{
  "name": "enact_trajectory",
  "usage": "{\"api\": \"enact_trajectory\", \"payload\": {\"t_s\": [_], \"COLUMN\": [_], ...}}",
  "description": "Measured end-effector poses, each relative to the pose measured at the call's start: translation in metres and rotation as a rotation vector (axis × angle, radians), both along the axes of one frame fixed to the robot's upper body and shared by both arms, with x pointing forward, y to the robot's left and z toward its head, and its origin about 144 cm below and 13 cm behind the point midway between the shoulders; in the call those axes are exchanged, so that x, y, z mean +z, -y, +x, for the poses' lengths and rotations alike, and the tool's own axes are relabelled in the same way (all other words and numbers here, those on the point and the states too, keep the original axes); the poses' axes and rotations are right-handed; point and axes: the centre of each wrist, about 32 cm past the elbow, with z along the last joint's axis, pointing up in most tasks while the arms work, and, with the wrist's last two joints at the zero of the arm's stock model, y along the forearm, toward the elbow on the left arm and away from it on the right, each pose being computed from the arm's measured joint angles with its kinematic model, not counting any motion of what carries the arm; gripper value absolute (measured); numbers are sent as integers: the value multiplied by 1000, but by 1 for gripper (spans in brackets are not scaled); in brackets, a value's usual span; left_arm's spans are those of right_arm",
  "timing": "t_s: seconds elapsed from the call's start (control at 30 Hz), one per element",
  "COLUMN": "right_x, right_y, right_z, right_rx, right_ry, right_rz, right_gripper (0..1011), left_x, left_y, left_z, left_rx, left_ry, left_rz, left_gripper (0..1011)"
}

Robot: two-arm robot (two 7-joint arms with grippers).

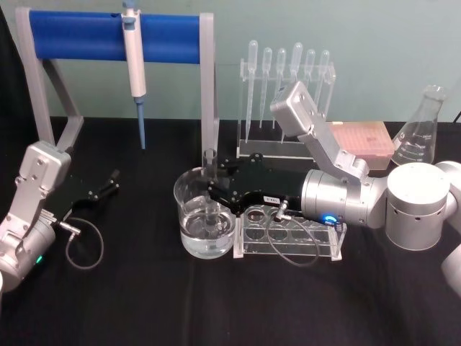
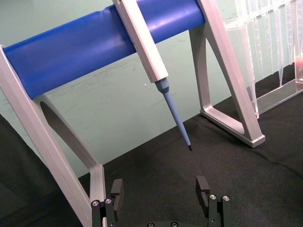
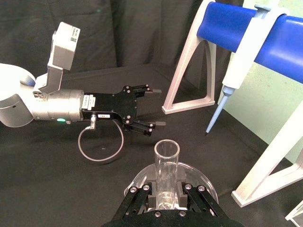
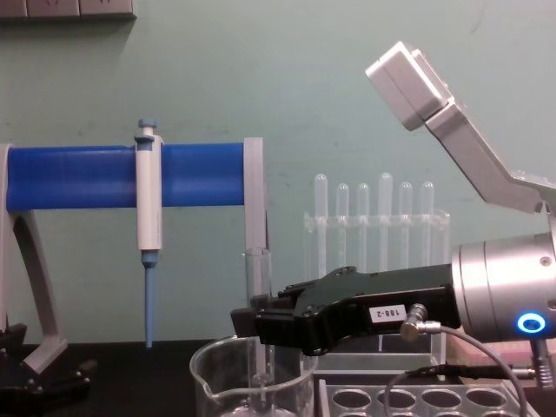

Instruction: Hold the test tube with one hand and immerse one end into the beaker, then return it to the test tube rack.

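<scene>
The grey stand with a thick blue crossbar [image 1: 108,36], carrying one white-and-blue pipettor [image 1: 133,50], rises behind the work. The right gripper [image 1: 211,189] reaches across from the right with its black fingers closed on the one long clear glass test tube [image 1: 209,164]. It holds the tube upright over the one wide clear glass beaker [image 1: 186,223], and the tube's lower end appears to sit in the clear liquid. A sideways pull before the tube is lifted clear would, I judge, knock it against the beaker's rim and could tip the beaker or crack the glass. The wet tube might also slip in the pinch. Just beside the beaker stands the one clear plastic test tube rack [image 1: 328,241], its wells empty. A slight misalignment there could catch the tube's bottom on a well edge. The left gripper [image 1: 108,184] lies low at the left, spread wide and holding nothing. Behind are one conical flask [image 1: 421,133], one pink box [image 1: 364,140] and six bulb-topped pipettes [image 1: 295,65].
</scene>
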Motion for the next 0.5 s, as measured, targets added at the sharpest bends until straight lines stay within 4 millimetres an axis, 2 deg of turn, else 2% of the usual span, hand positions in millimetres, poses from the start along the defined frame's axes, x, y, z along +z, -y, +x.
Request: {"api": "enact_trajectory", "payload": {"t_s": [0.5], "right_x": [0], "right_y": [0], "right_z": [0], "right_rx": [0], "right_ry": [0], "right_rz": [0], "right_gripper": [241], "left_x": [0], "left_y": [0], "left_z": [0], "left_rx": [0], "left_ry": [0], "left_rz": [0], "left_gripper": [1000]}}
